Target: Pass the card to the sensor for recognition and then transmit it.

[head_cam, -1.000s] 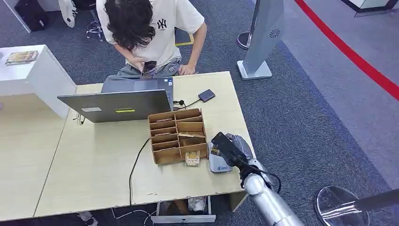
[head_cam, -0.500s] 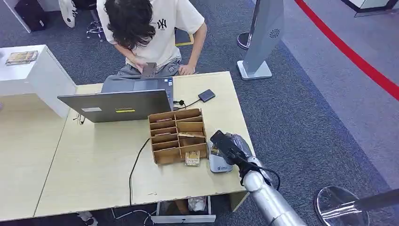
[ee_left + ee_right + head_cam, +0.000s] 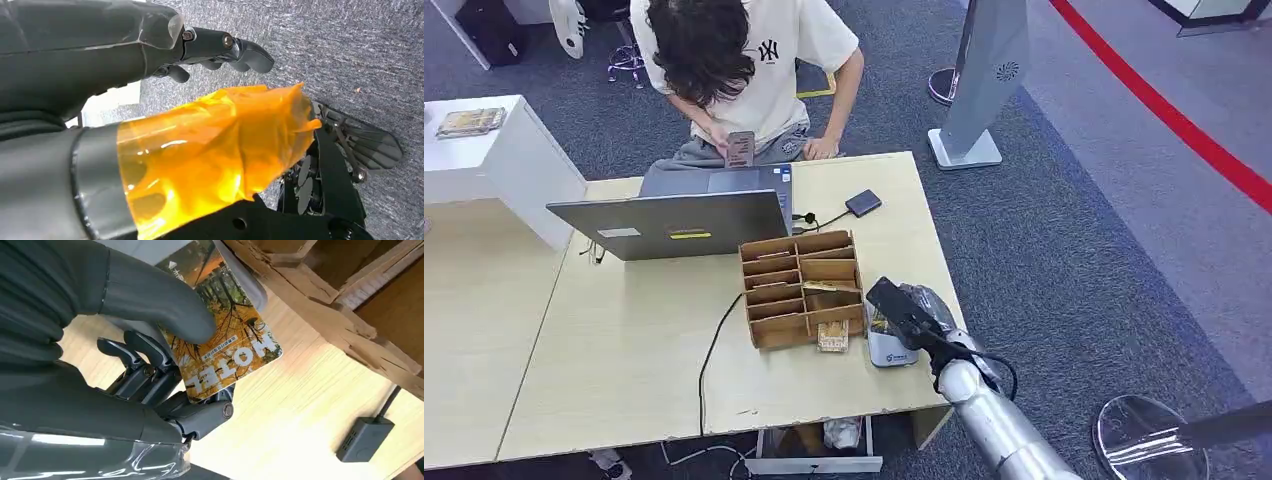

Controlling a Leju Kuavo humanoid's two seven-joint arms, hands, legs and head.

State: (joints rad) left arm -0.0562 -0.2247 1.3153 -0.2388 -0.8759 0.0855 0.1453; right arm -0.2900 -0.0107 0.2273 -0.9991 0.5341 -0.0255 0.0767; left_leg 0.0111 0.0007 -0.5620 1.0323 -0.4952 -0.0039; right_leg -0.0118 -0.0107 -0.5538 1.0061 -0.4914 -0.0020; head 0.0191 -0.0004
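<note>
My right hand (image 3: 902, 315) pinches a hotel card (image 3: 230, 352), printed with autumn trees, between the thumb and the fingers. It holds the card just over the white sensor (image 3: 889, 348) at the table's front right, beside the wooden organizer (image 3: 802, 288). In the right wrist view the card sits close to the organizer's splintered lower edge (image 3: 325, 305). My left hand (image 3: 150, 50) hangs over the grey carpet with nothing in it, its fingers spread and its thumb wrapped in orange tape.
Another card (image 3: 832, 337) leans against the organizer's front. A grey laptop (image 3: 674, 222) stands behind it, with a person (image 3: 744, 60) bent over a phone. A small dark box (image 3: 862, 203) and a black cable (image 3: 714, 350) lie on the table (image 3: 624, 370).
My right hand has crept a little to the left, toward the organizer, with the card over the sensor. The person has shifted the phone in their hands.
</note>
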